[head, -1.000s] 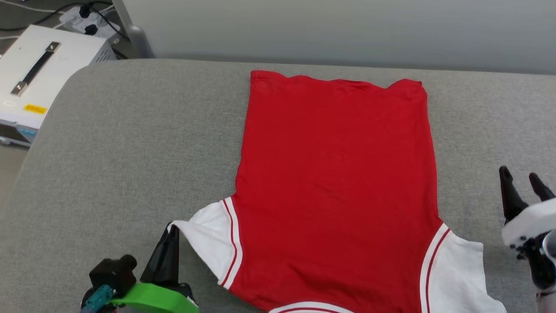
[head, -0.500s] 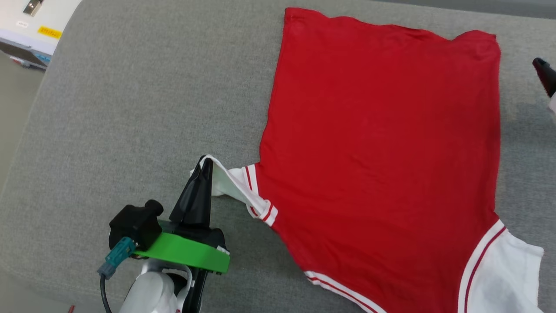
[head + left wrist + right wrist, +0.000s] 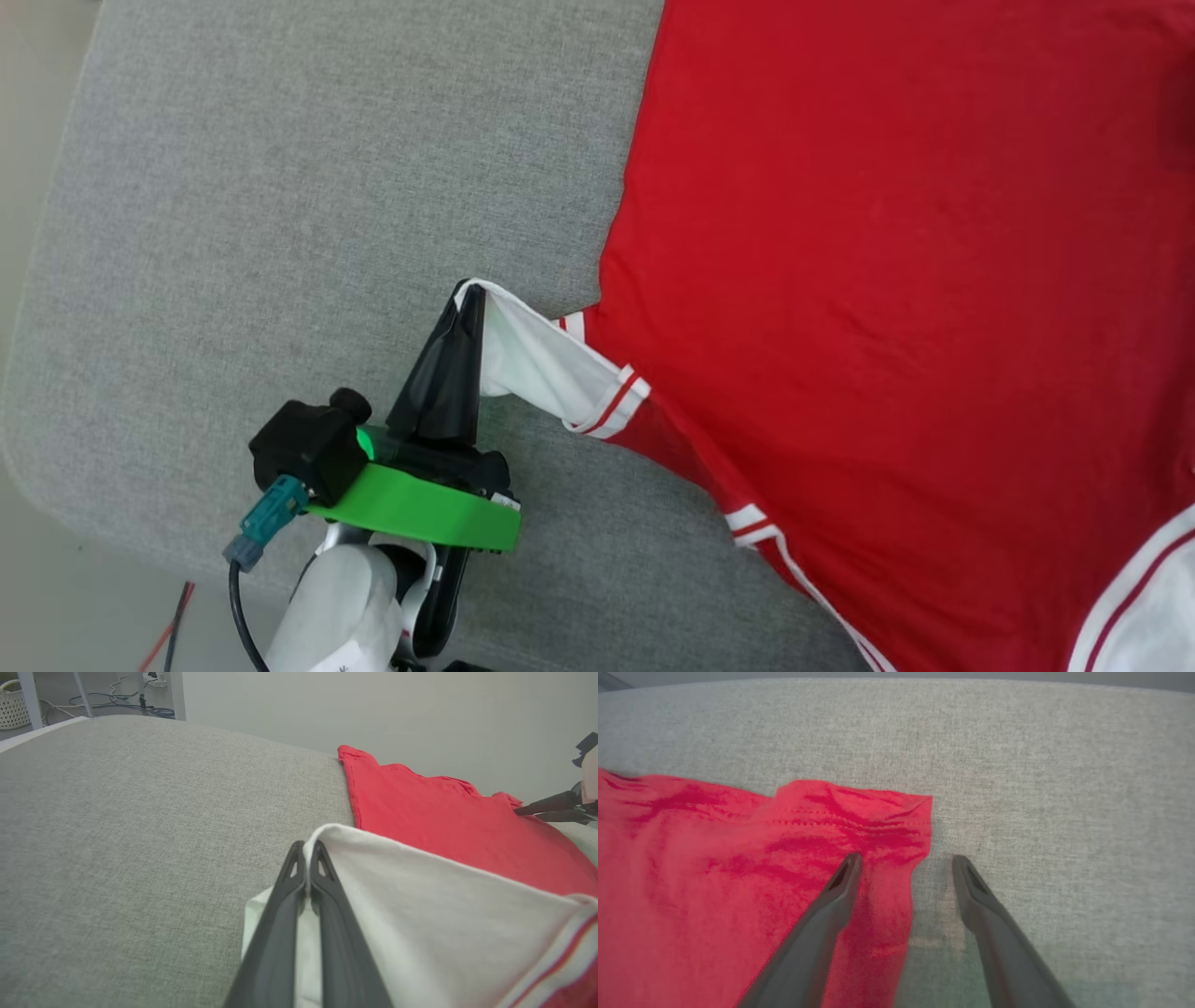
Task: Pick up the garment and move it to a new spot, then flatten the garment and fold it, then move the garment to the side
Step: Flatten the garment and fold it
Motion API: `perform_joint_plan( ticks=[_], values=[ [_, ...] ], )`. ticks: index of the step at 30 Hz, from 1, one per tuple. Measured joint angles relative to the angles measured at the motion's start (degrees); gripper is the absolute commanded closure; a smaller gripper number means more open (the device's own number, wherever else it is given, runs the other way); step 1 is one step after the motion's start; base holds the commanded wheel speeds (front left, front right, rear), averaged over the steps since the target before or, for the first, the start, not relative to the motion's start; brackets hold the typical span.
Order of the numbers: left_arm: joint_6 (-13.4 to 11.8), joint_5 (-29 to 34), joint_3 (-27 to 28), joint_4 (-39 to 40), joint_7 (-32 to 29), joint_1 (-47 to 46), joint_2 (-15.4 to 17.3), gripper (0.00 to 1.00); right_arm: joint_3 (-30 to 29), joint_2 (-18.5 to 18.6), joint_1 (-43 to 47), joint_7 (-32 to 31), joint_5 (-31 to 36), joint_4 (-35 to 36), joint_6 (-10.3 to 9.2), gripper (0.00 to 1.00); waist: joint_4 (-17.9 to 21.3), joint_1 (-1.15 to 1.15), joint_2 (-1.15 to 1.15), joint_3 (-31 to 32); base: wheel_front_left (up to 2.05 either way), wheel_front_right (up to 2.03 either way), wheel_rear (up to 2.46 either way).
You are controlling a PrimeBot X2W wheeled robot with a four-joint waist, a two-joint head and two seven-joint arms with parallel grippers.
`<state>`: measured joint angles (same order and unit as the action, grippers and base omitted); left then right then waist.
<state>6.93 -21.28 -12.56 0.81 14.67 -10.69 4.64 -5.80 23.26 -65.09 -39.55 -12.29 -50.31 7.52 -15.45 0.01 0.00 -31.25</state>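
The garment (image 3: 887, 280) lies spread on the grey table, red body up, its hem at the far end. My left gripper (image 3: 470, 294) is shut on the tip of the near left white sleeve (image 3: 537, 364), which is lifted and stretched toward the red-and-white trim. The left wrist view shows the two fingers (image 3: 322, 891) pressed together on the sleeve's fold (image 3: 420, 896). My right gripper (image 3: 906, 861) is open over the garment's far hem corner (image 3: 878, 816), one finger above the red cloth and the other above bare table. It also shows as the right gripper (image 3: 551, 807) beyond the cloth.
The grey fabric-covered table (image 3: 280, 187) runs wide to the left of the garment, with its rounded edge and the floor at the lower left. Red and black wires (image 3: 163, 639) lie on the floor there. A pale wall (image 3: 373, 704) stands behind the table.
The head camera has tilted down and shifted. My left gripper has kept the white sleeve off the table. My right gripper has gone from beside the near right sleeve to the far hem corner.
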Motion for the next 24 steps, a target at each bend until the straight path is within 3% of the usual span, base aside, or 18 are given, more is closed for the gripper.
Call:
perform_joint_plan(
  ticks=[3,4,5,6,14,20,24],
  values=[
    [0.15,0.12,0.01,-0.27,0.00,-0.05,-0.47,1.00,-0.35,0.42,-1.98,-4.81,1.04,-2.44,0.02,0.00,-0.91,0.00,0.00,-0.79,0.00,0.00,0.00],
    [0.19,0.12,0.04,-0.34,0.00,-0.05,-0.56,1.00,-1.18,0.48,-2.56,-5.94,1.35,-3.19,0.02,0.24,-1.12,0.00,0.00,-0.88,0.00,0.00,0.00],
    [0.23,0.12,0.11,-0.48,-0.01,-0.05,-0.59,1.00,-1.62,0.48,-2.93,-6.73,1.90,-3.67,0.03,0.57,-1.23,0.00,0.00,-0.83,0.00,0.00,0.00],
    [0.23,0.12,0.13,-0.63,-0.01,-0.05,-0.64,1.00,-1.91,0.41,-3.09,-7.25,2.33,-3.93,0.03,1.00,-1.28,0.00,0.00,-0.69,0.00,0.00,0.00],
    [0.38,0.22,0.58,-2.16,-0.01,0.29,-0.54,1.00,-3.89,0.38,-1.46,-8.32,5.70,-5.75,0.02,1.00,-0.88,0.00,0.00,2.98,0.00,0.00,0.00],
    [0.38,0.20,2.27,-4.67,-0.01,4.53,1.25,1.00,-1.26,1.05,3.34,-7.02,5.48,-4.01,0.02,1.00,0.16,0.00,0.00,8.46,0.00,0.00,0.00],
    [0.38,0.09,4.04,-5.71,-0.01,8.06,2.38,1.00,1.60,2.74,7.93,-6.87,1.90,0.23,0.02,1.00,1.37,-0.01,0.00,12.74,0.00,0.00,0.00]
  ],
)
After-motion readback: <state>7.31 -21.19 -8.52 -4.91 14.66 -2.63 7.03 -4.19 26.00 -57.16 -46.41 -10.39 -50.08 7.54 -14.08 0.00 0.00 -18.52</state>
